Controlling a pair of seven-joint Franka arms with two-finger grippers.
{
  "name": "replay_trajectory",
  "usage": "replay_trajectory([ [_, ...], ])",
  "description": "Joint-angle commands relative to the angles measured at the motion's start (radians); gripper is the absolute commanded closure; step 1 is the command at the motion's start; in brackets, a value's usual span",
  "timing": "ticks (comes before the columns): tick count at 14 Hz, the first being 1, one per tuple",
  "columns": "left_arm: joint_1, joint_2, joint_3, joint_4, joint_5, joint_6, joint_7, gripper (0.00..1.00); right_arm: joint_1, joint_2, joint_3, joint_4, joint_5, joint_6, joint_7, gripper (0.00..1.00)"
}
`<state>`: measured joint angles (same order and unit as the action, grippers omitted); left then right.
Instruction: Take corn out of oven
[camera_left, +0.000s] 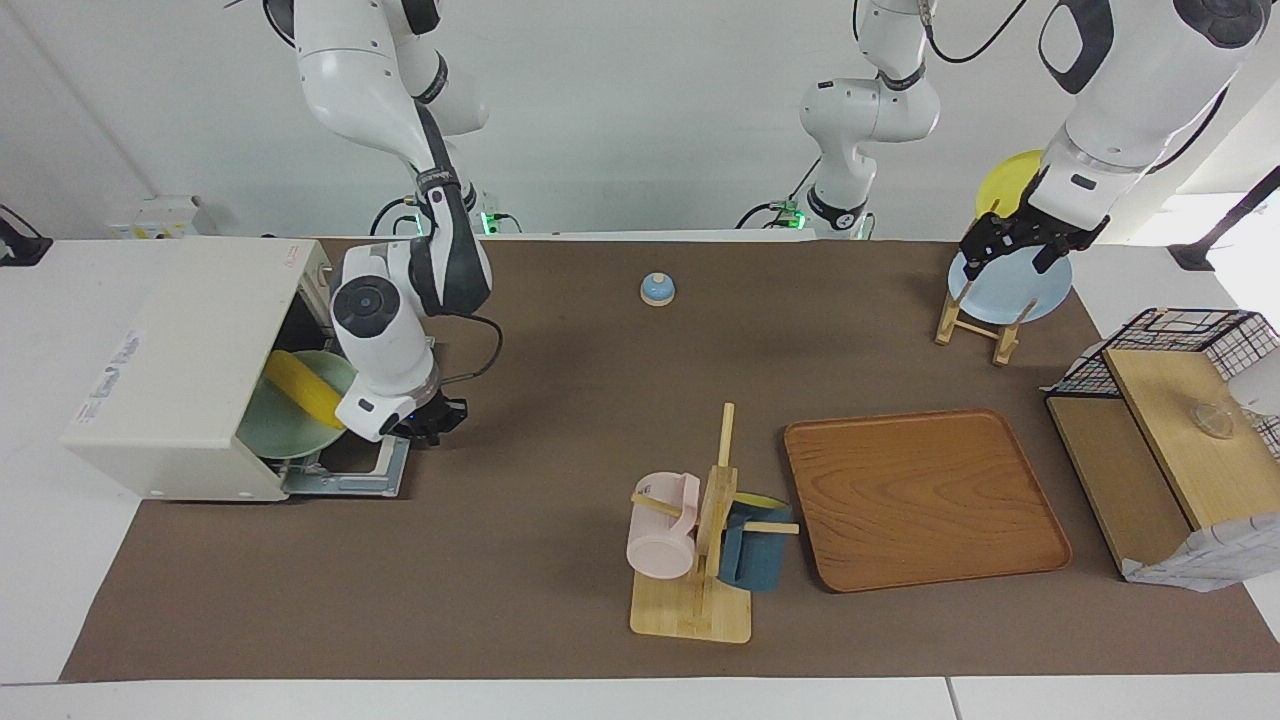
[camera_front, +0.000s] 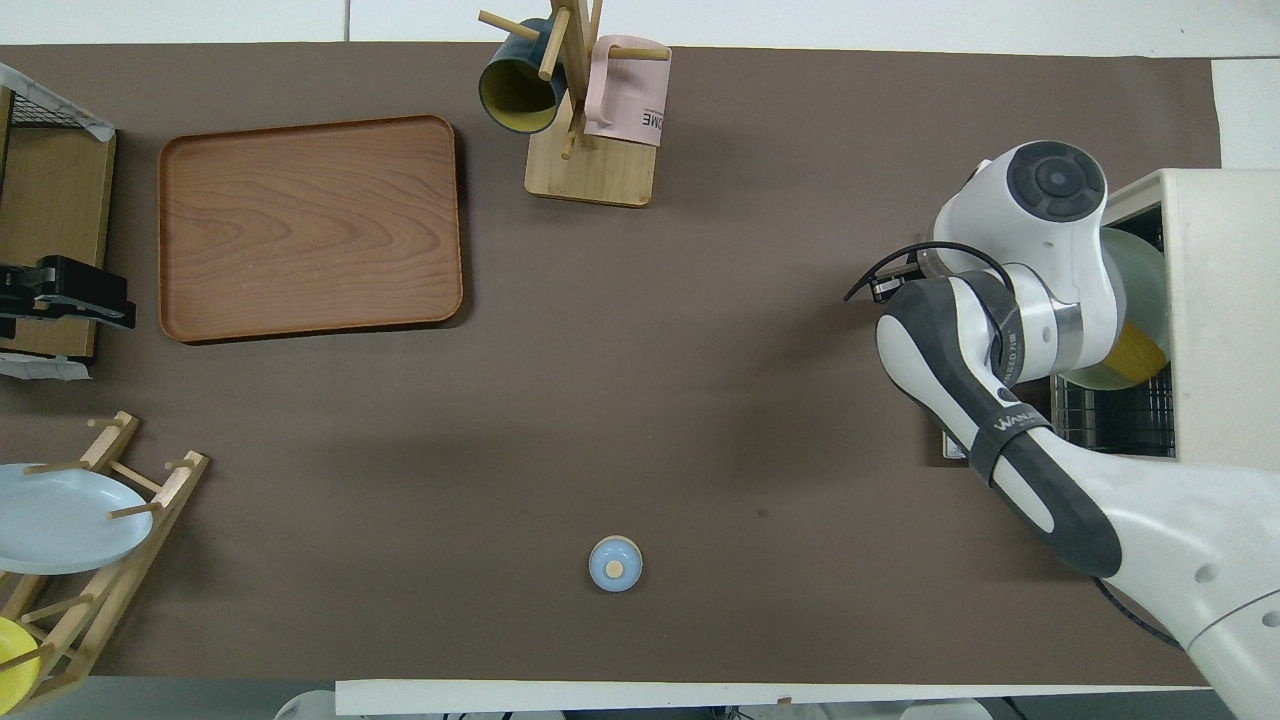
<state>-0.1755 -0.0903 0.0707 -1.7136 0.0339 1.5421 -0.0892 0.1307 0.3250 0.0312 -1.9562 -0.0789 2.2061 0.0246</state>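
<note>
The cream-white oven (camera_left: 180, 365) stands at the right arm's end of the table, its door (camera_left: 350, 470) folded down flat. Inside, the yellow corn (camera_left: 298, 388) lies on a pale green plate (camera_left: 285, 425). My right gripper (camera_left: 350, 418) is out by the lowered door's front edge, well short of the corn. In the overhead view the right wrist covers most of the corn (camera_front: 1140, 352) and plate (camera_front: 1138, 285). My left gripper (camera_left: 1012, 245) waits in the air by the wire-mesh shelf (camera_left: 985, 315).
A small blue bell (camera_left: 657, 289) sits mid-table near the robots. A wooden tray (camera_left: 920, 497) and a mug tree (camera_left: 700, 560) with a pink and a dark blue mug stand farther out. A black wire-mesh shelf (camera_left: 1170, 420) is at the left arm's end.
</note>
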Motion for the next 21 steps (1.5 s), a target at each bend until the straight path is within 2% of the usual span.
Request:
replay_trajectory([
  [1,0.005,0.003,-0.005,0.014,0.020,-0.016,0.016,0.00,0.015,-0.017,0.001,0.049,0.017,-0.072,0.020,0.97],
  [3,0.005,0.003,-0.005,0.014,0.020,-0.016,0.016,0.00,-0.003,-0.067,-0.004,0.053,0.013,-0.121,0.012,0.62],
  [5,0.005,0.003,-0.005,0.014,0.020,-0.016,0.016,0.00,-0.052,-0.125,-0.002,0.051,0.011,-0.208,0.009,0.46],
  [7,0.005,0.003,-0.005,0.014,0.020,-0.016,0.016,0.00,-0.101,-0.161,-0.004,0.040,0.011,-0.270,-0.009,0.37],
  [10,0.005,0.003,-0.005,0.014,0.020,-0.016,0.016,0.00,-0.158,-0.178,-0.002,0.004,0.011,-0.289,-0.052,0.37],
  [13,0.005,0.003,-0.005,0.014,0.020,-0.016,0.016,0.00,-0.186,-0.190,-0.002,-0.042,0.011,-0.252,-0.086,0.39],
  [15,0.005,0.003,-0.005,0.014,0.020,-0.016,0.016,0.00,-0.187,-0.205,-0.004,-0.099,0.011,-0.176,-0.114,0.47],
  [16,0.005,0.003,-0.005,0.014,0.020,-0.016,0.016,0.00,-0.184,-0.214,-0.004,-0.133,-0.001,-0.134,-0.117,0.53],
  [17,0.005,0.001,-0.005,0.014,0.020,-0.016,0.016,0.00,-0.178,-0.215,-0.004,-0.144,-0.019,-0.115,-0.121,0.64],
  [18,0.005,0.003,-0.005,0.014,0.020,-0.016,0.016,0.00,-0.168,-0.215,-0.002,-0.141,-0.068,-0.126,-0.127,0.85],
  [19,0.005,0.003,-0.005,0.014,0.020,-0.016,0.016,0.00,-0.134,-0.215,-0.001,-0.136,-0.117,-0.132,-0.124,0.99],
  [21,0.005,0.003,-0.005,0.014,0.020,-0.016,0.016,0.00,-0.064,-0.215,-0.001,-0.118,-0.144,-0.161,-0.091,1.00],
])
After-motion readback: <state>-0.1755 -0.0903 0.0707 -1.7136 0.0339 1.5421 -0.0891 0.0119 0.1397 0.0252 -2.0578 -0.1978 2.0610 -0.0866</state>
